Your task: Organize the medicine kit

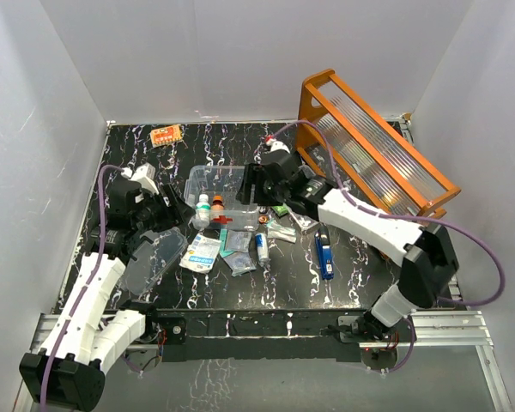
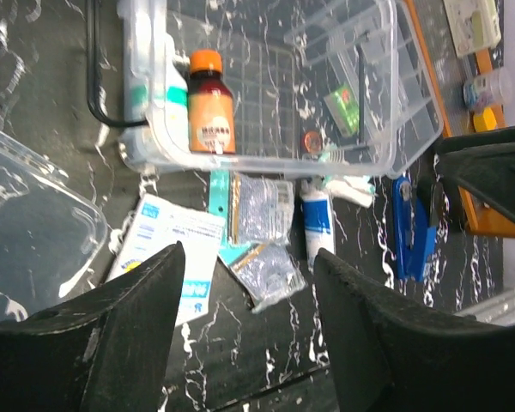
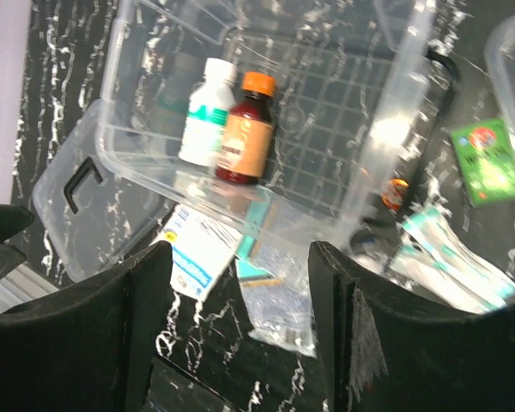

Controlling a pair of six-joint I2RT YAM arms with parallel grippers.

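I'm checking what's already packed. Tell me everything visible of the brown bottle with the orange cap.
Small brown translucent bottle with an orange cap, closed, and a tan label whose print is unreadable. It lies on its side on the floor of the clear plastic box, by its near wall, close beside a white bottle with a green label. Nothing grips it.

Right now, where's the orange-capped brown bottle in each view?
Top external: brown bottle left of centre, inside the medicine kit.
Left wrist: brown bottle upper left of centre.
Right wrist: brown bottle upper centre.
Shared landmark: white bottle right beside it in all three.
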